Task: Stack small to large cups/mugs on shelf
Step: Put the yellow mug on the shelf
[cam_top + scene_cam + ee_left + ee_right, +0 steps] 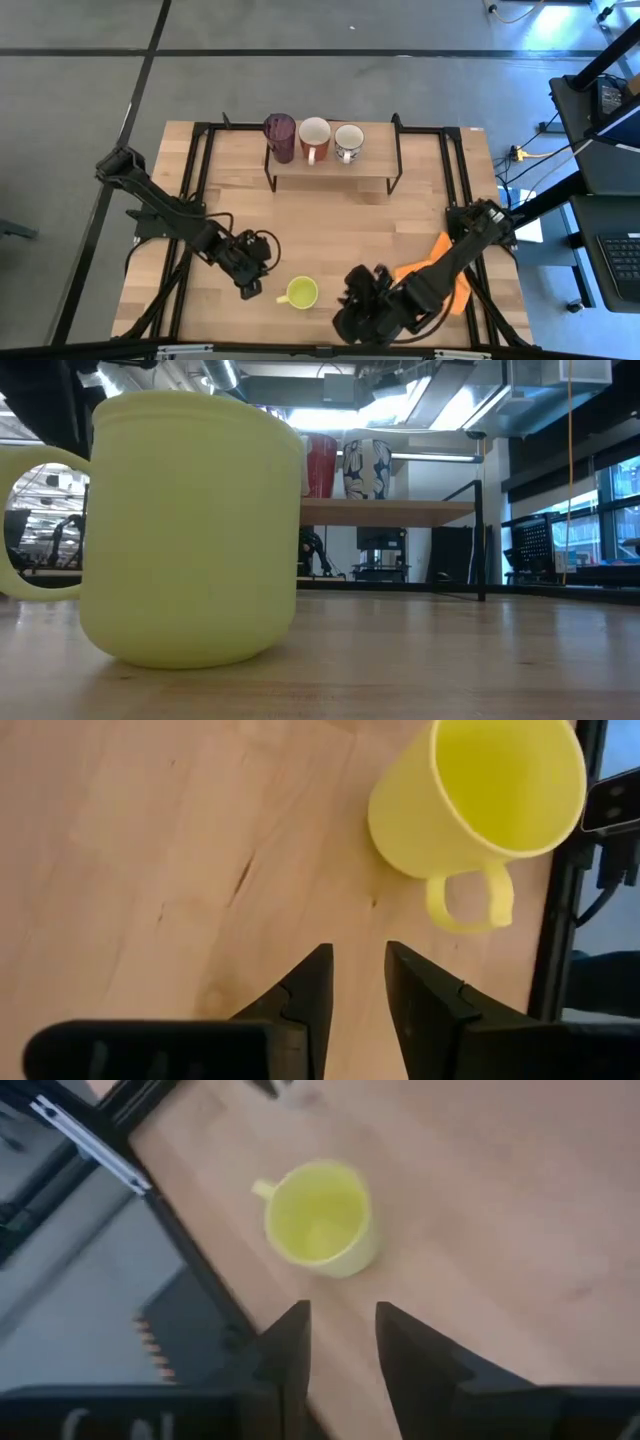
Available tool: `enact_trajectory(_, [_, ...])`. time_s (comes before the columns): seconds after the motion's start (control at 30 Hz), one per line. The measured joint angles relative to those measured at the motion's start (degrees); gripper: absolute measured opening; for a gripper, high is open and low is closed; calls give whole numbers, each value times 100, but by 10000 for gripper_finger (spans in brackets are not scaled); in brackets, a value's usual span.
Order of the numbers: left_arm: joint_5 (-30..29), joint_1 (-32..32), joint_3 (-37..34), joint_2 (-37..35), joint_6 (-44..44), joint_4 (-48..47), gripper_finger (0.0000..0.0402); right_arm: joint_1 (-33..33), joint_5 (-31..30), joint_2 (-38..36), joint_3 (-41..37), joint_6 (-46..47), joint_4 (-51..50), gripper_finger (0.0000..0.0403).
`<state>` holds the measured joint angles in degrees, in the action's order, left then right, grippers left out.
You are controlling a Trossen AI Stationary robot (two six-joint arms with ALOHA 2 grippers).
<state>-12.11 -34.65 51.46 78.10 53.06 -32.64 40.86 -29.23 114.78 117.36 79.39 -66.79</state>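
Light-wood table point(330, 215) with black frame rails along both sides. Shelf point(330, 165) at far centre, raised on thin black legs. Orange cloth point(440, 265) near right, partly under the right arm. On the shelf, left to right: tall dark purple tumbler point(280, 137), reddish-brown mug point(314, 139), small white patterned mug point(349, 142), close together in a row. Yellow-green mug point(299, 293) upright on the table at the near edge, centre, handle pointing left; nothing between it and either arm. Left end effector point(358, 985) just left of the mug, fingers slightly apart, holding nothing, not touching the mug. Right end effector point(343, 1350) just right of the mug, fingers slightly apart, empty, not touching.
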Motion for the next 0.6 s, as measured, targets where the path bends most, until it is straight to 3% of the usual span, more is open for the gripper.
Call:
enact_trajectory(0.13, [-1, 2, -30, 236, -273, 67, 88, -56, 191, 11, -931, 566, 1627, 93])
enact_trajectory(0.3, [415, 28, -382, 534, -495, 686, 84, -257, -256, 11, -1713, 1081, 3061, 33])
enact_trajectory(0.4, [528, -12, -689, 685, -698, 1446, 71, -400, -255, 9, -1986, 1255, 3176, 7])
enact_trajectory(0.6, [347, -24, -1080, 785, -737, 2699, 41, -529, 172, 18, -2280, 1951, 3121, 6])
